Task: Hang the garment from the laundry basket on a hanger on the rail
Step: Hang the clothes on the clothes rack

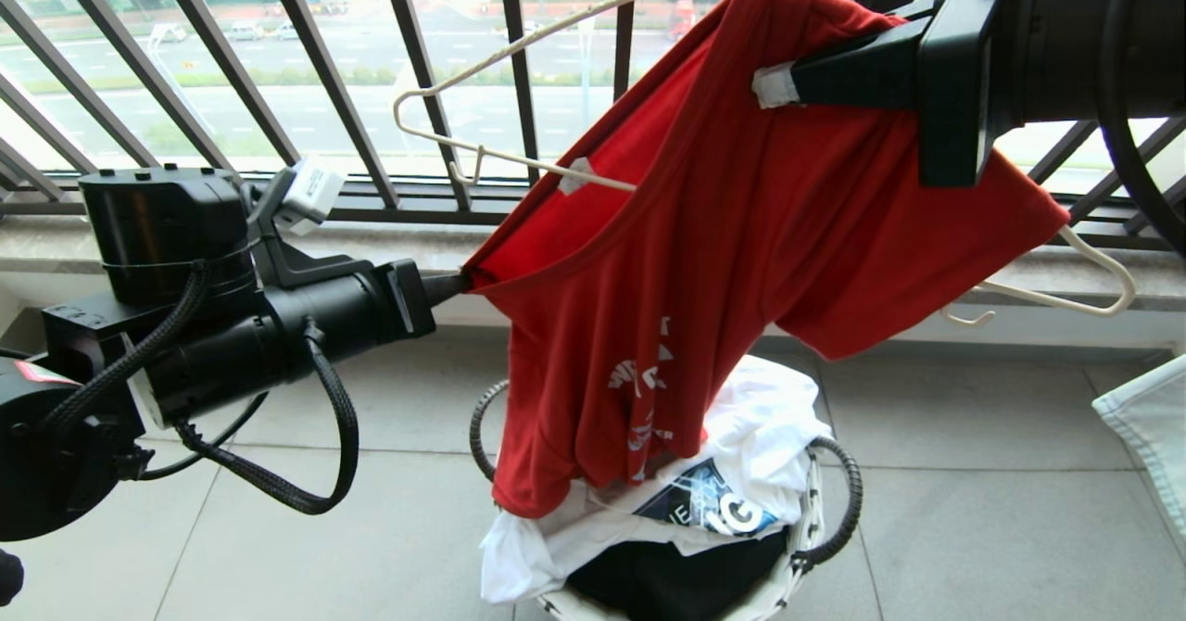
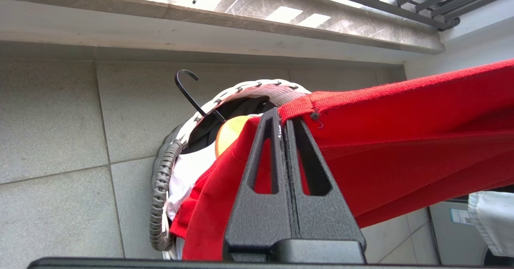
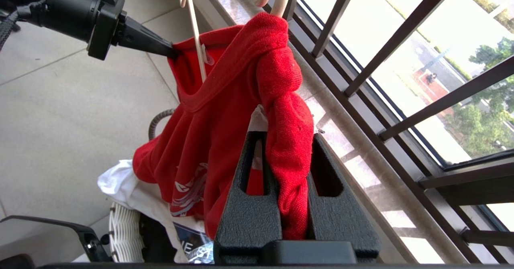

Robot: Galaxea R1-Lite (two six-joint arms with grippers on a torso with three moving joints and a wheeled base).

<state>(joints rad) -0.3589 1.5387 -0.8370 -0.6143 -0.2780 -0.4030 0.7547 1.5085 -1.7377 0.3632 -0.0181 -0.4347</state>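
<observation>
I hold one red garment (image 1: 741, 259) between my two pincers, above one laundry basket (image 1: 797, 556) standing on the tiled floor (image 1: 973, 473). My left pincer (image 1: 460, 285) is clamped tight on the collar edge of the garment; the wrist view shows both fingers pressed together with the red hem pinched at their tips. My right pincer (image 1: 774, 85) is closed on a bunched fold of the garment near the shoulder, the cloth filling the gap between its fingers. One cream-white hanger (image 1: 482, 153) is threaded through the garment: one end of its frame sticks out on the left side through the neck opening, the other end (image 1: 1103, 292) comes out of the sleeve on the right. The lower part of the garment, with its white chest print, hangs down into the basket. Inside the basket lie two more pieces: one white printed T-shirt (image 1: 741, 454) and one black T-shirt (image 1: 667, 575). The basket shows two dark rope handles, one on each side. Behind everything runs the black barred balcony railing (image 1: 371, 74)
</observation>
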